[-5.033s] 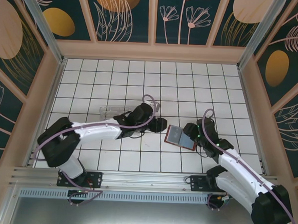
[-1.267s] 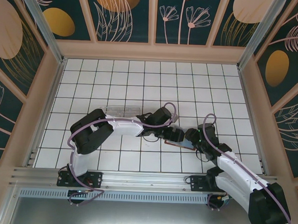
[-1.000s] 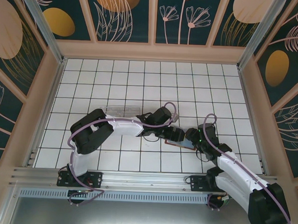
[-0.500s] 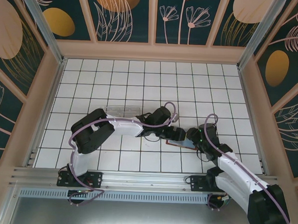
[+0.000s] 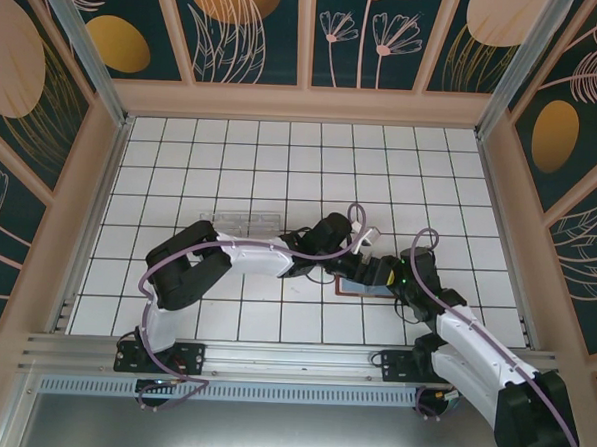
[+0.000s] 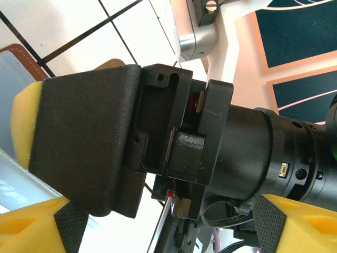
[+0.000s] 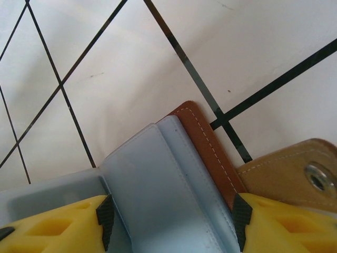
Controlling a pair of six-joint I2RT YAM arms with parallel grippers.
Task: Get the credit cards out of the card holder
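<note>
Light falls bright and even from above in the top external view. The white tiled surface (image 5: 232,160) carries no glare, and only short, soft shadows lie under the arms (image 5: 247,253) near its middle. The wall panels (image 5: 65,91) lean outward toward the picture's edges, a wide-angle stretch. In the left wrist view the yellow fingertips (image 6: 31,232) of the left pincer (image 6: 166,229) are blurred. In the right wrist view the card holder (image 7: 174,174) shows crisp stitching, while the right pincer (image 7: 171,226) blurs at its fingertips (image 7: 52,226).
</note>
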